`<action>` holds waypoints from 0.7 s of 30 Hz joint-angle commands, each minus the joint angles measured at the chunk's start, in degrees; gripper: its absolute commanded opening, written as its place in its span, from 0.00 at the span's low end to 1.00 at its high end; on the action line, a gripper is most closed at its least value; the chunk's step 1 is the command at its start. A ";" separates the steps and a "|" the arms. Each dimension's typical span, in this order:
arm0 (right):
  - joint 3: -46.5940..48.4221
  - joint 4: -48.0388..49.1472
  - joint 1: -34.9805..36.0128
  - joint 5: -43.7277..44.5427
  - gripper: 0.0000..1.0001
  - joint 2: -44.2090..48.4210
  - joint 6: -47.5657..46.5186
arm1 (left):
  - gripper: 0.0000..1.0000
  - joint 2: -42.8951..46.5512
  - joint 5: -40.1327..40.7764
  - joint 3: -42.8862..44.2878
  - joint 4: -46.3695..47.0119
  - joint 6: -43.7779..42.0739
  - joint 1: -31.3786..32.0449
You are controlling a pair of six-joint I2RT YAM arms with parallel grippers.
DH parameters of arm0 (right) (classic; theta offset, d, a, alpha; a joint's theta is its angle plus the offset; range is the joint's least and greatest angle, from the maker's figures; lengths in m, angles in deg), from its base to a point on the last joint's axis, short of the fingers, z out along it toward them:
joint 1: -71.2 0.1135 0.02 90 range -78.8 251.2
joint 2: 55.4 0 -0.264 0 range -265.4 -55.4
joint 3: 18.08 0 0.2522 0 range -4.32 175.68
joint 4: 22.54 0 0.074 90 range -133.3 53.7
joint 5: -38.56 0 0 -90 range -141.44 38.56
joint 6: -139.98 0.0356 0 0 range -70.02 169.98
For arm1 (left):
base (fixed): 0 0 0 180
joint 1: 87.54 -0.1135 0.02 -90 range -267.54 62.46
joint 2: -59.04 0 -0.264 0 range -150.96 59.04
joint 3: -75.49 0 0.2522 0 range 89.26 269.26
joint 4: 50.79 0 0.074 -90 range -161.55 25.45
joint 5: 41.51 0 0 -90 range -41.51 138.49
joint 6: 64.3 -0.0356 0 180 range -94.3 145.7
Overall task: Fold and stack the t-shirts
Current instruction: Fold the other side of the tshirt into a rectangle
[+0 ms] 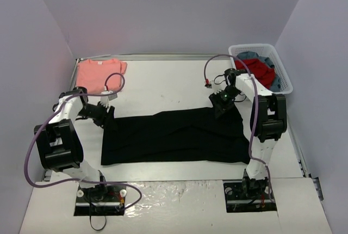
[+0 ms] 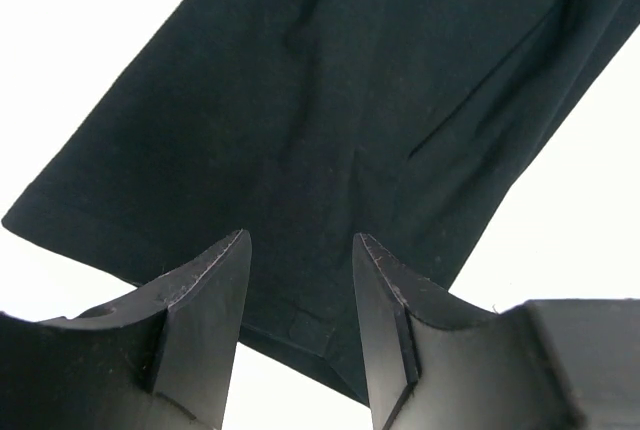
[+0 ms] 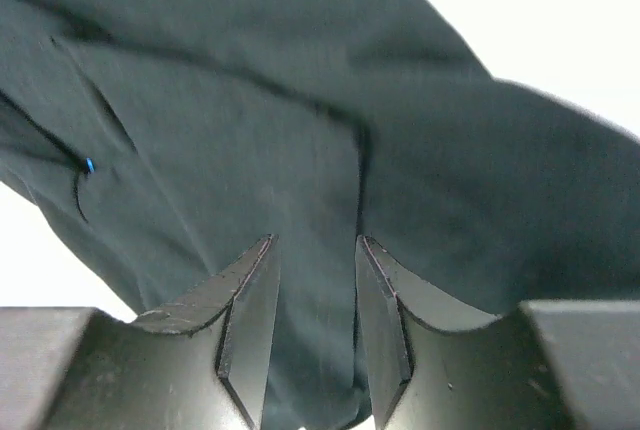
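A black t-shirt [image 1: 174, 136] lies folded into a wide band across the middle of the table. A salmon-pink t-shirt [image 1: 99, 74] sits folded at the back left. My left gripper [image 1: 107, 115] hovers at the black shirt's left end. In the left wrist view this gripper [image 2: 300, 245] is open, and the black cloth [image 2: 340, 110] lies below and beyond its tips with its hem in the gap. My right gripper [image 1: 222, 107] is over the shirt's upper right corner. Seen from the right wrist, it [image 3: 315, 245] stands open above a crease in the cloth [image 3: 300, 120]. A tiny blue mark [image 3: 89, 165] shows at the left.
A white laundry basket [image 1: 284, 73] at the back right holds red and blue garments. Purple cables loop from both arms, one over the pink shirt's right side. Side walls close in the table on the left and right.
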 commanded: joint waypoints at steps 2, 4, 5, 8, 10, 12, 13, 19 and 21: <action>5.17 -2.28 0.77 -3.44 0.33 -3.92 -1.83 | 0.44 0.19 -0.51 2.52 1.16 1.98 -0.45; 6.58 -2.28 1.03 -3.61 0.33 -5.85 -2.10 | 0.44 0.19 -0.07 2.43 1.33 2.24 -0.45; 6.94 -2.28 1.03 -3.70 0.33 -6.47 -2.27 | 0.44 0.19 -0.07 2.35 1.42 2.25 -0.45; 7.99 -2.28 1.21 -3.88 0.34 -8.40 -2.63 | 0.44 0.01 0.19 2.08 1.68 2.51 -0.45; 8.69 -2.28 1.30 -3.70 0.34 -9.63 -2.71 | 0.44 -0.08 0.19 2.17 1.86 2.77 -0.46; 9.05 -2.28 1.30 -3.53 0.35 -10.25 -2.98 | 0.44 -0.25 0.20 2.17 1.95 2.95 -0.45; 9.14 -2.28 1.30 -3.44 0.35 -10.43 -3.06 | 0.44 -0.34 0.28 2.17 2.12 3.04 -0.45; 8.52 -2.81 1.74 -4.40 0.30 -10.52 -4.03 | 0.44 -0.69 -0.16 2.43 2.38 3.30 -0.45; 8.26 -3.07 1.82 -4.84 0.20 -9.90 -4.38 | 0.44 -0.69 -0.07 2.43 2.47 3.48 -0.45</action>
